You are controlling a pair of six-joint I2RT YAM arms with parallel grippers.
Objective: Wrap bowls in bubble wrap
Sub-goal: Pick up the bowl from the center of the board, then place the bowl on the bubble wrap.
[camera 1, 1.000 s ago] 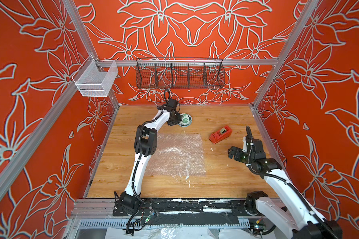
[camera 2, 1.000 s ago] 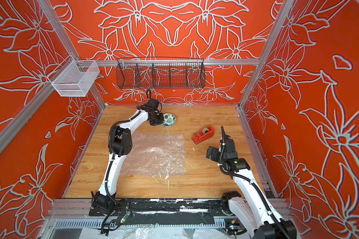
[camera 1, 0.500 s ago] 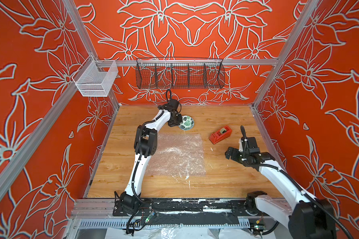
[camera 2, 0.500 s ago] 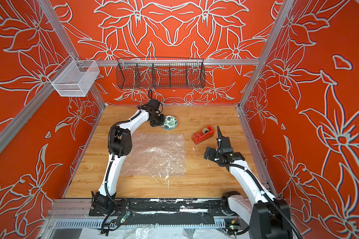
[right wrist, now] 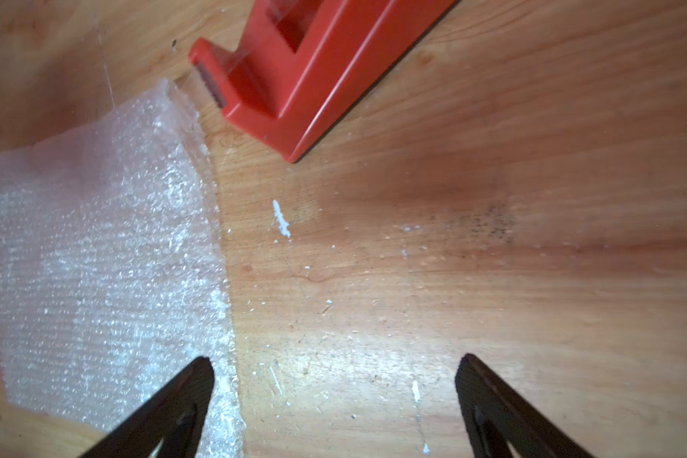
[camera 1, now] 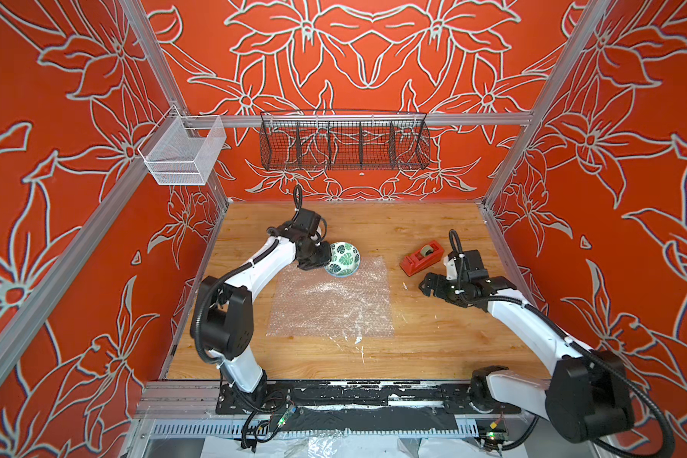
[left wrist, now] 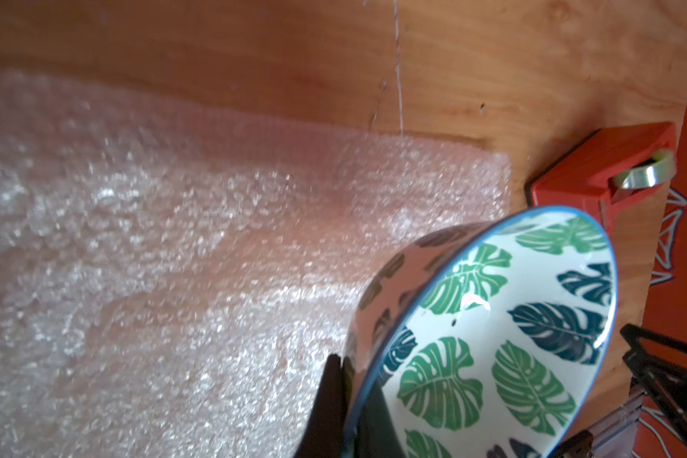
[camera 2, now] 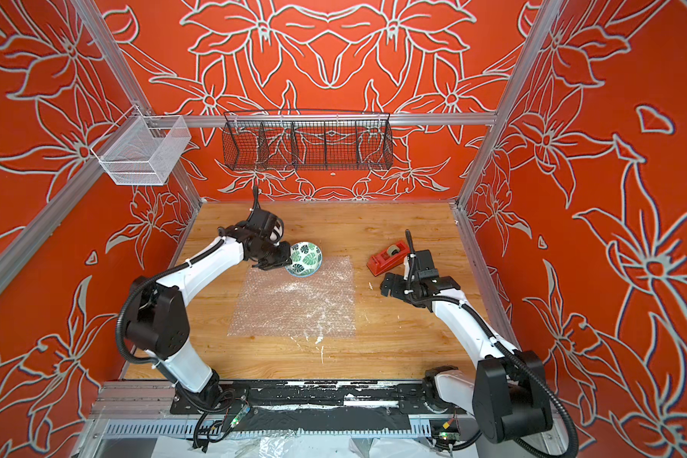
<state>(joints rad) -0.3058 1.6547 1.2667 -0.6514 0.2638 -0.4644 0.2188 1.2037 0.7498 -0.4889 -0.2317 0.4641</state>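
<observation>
I am bringing the small white bowl with green leaf prints (camera 1: 344, 258), tilted, to the far edge of the clear bubble wrap sheet (camera 1: 330, 305). My left end effector (camera 1: 326, 255) is clamped on its rim. My right end effector (right wrist: 336, 363) is spread apart and empty. Next, I judge, it needs setting down mid-sheet.

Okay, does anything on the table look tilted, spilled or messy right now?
The bowl is tilted, pinched by its rim in the left gripper at the far edge of the bubble wrap. White flecks litter the wooden table beside it, like leftover scraps. Nothing else stands out.
</observation>
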